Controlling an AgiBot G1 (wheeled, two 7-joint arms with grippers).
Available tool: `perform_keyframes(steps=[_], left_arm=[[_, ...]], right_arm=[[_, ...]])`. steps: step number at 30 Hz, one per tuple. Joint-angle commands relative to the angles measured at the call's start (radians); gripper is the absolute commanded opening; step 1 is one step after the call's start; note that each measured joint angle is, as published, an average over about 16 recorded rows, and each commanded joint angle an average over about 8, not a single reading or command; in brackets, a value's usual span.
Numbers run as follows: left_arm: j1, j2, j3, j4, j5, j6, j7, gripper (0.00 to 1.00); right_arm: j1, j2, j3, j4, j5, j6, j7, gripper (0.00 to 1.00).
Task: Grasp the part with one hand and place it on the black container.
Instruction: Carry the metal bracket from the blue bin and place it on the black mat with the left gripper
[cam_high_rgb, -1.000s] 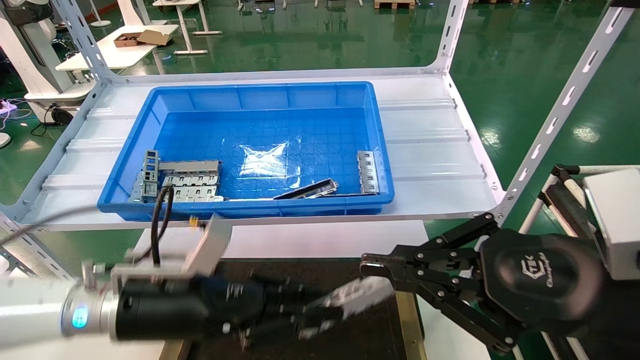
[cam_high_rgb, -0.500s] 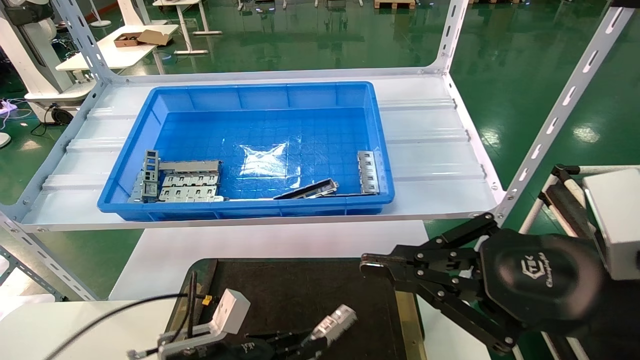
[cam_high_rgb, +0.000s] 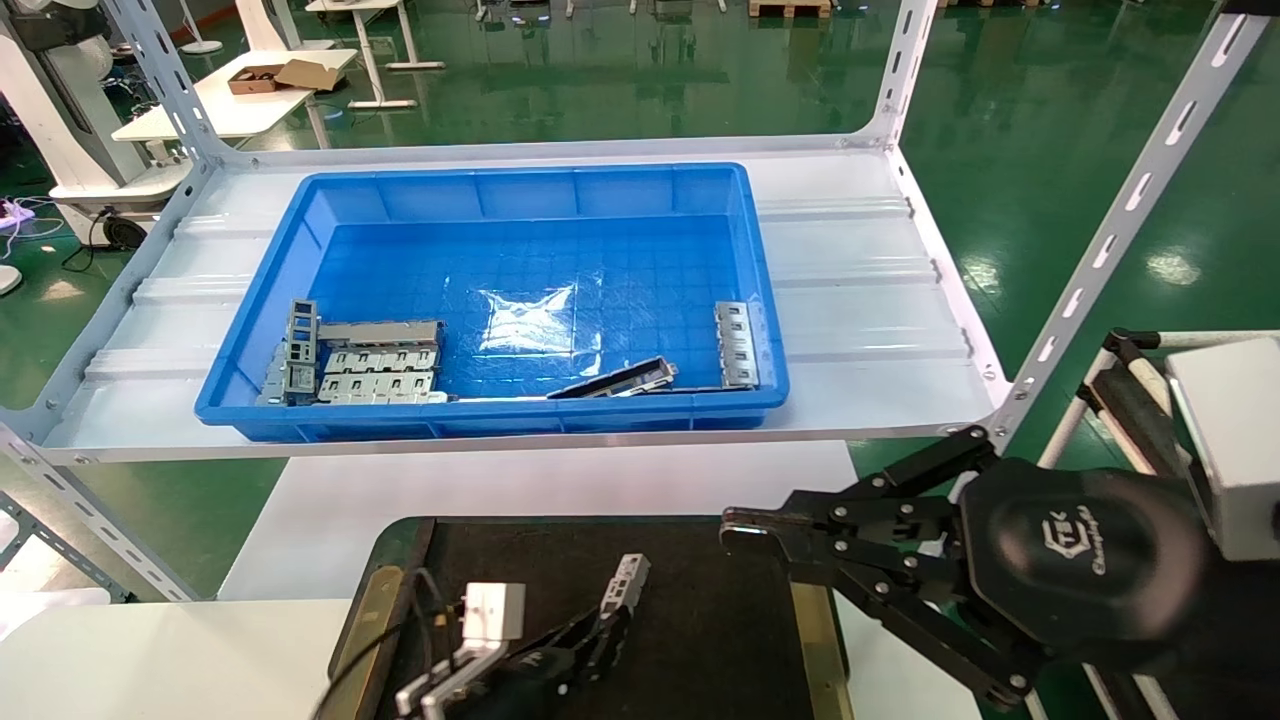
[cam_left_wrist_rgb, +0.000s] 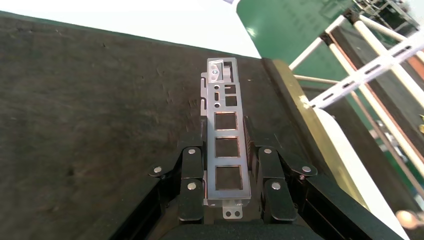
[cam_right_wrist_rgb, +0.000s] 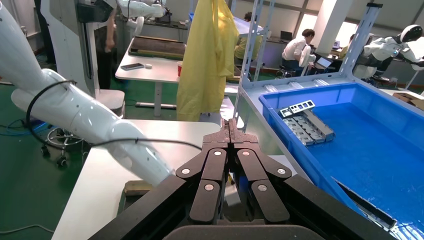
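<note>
The part (cam_left_wrist_rgb: 226, 145) looked light, thin and stiff, likely slick on its faces; the left gripper (cam_left_wrist_rgb: 227, 187) had its fingers (cam_left_wrist_rgb: 191, 172) clamped across its long edges at the near end, a sound place to hold. It hung over the black container (cam_high_rgb: 700, 610), whose surface looked bare. The blue bin (cam_high_rgb: 500, 190) farther off held several more metal pieces. The right gripper (cam_right_wrist_rgb: 231, 131) idled at right, fingers together.

A deep blue bin (cam_high_rgb: 520, 190) is set on a white shelf (cam_high_rgb: 870, 300). Grey tabbed plates (cam_high_rgb: 380, 375) are stacked in its near left corner, a dark narrow strip (cam_high_rgb: 615, 380) is propped against its near wall, and a windowed bracket (cam_high_rgb: 737, 345) is seen at its right wall.
</note>
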Motion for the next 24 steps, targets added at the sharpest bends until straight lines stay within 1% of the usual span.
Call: perform_keyframes(steps=[1,6,11,24], left_arm=[[-0.005,0.033,0.022,0.022,0.028,-0.054,-0.022,0.00],[-0.026,0.088,0.052,0.079,0.047,-0.131,-0.065,0.00],[-0.042,0.125,0.075,0.132,0.048,-0.186,-0.097,0.00],[-0.076,0.159,0.133,0.221,0.018,-0.269,-0.127,0.00]], right_arm=[[0.000,0.000,0.000,0.000,0.000,0.000,0.000,0.00],[0.000,0.000,0.000,0.000,0.000,0.000,0.000,0.00],[0.000,0.000,-0.001,0.000,0.000,0.000,0.000,0.00],[0.000,0.001,-0.002,0.000,0.001,0.001,-0.001,0.00]])
